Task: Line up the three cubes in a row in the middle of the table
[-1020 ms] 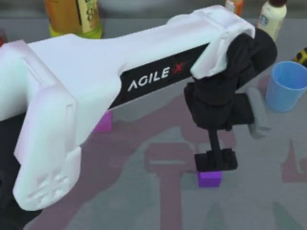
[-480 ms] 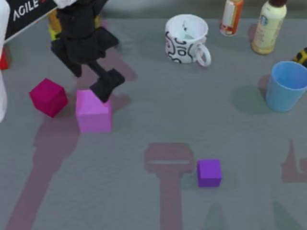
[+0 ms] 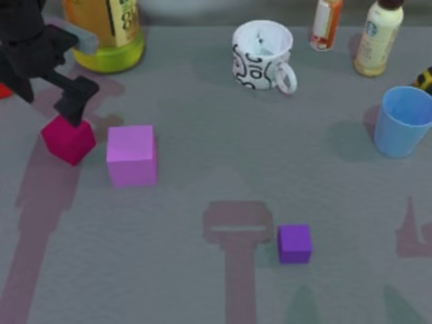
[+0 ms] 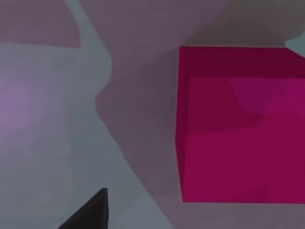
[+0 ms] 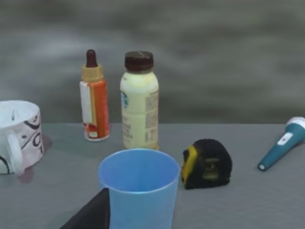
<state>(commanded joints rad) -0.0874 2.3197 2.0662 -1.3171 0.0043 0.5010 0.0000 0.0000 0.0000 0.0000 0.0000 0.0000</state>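
Half a second back the left hand point(image 3: 69, 108) was poised over the big pink-violet cube point(image 3: 131, 154); it has now swung toward the bench's left edge and hangs above the far upper edge of the dark magenta cube point(image 3: 67, 139). From the top view only one dark finger shows clearly, and the left wrist view shows only a single dark fingertip point(image 4: 90, 214) off to one side of the magenta cube point(image 4: 240, 126), so I cannot tell whether the hand is spread or pressed together. The magenta cube sits turned at an angle on the grey bench point(image 3: 202, 169), just beside the pink-violet one but apart from it, and the small deep purple cube point(image 3: 295, 243) already lies near the middle, well apart from both. To take the magenta cube well, the hand likely needs to centre itself over the block, since it looks offset from it, but it is already turned to meet two flat opposite faces, not the corners. It should come straight down, keeping the inner finger out of the narrow gap's neighbour, the pink-violet cube. A grip low on the faces would probably hold it square for setting in line with the purple one. The right arm is parked out of the top view, its camera facing the blue cup point(image 5: 138, 186).
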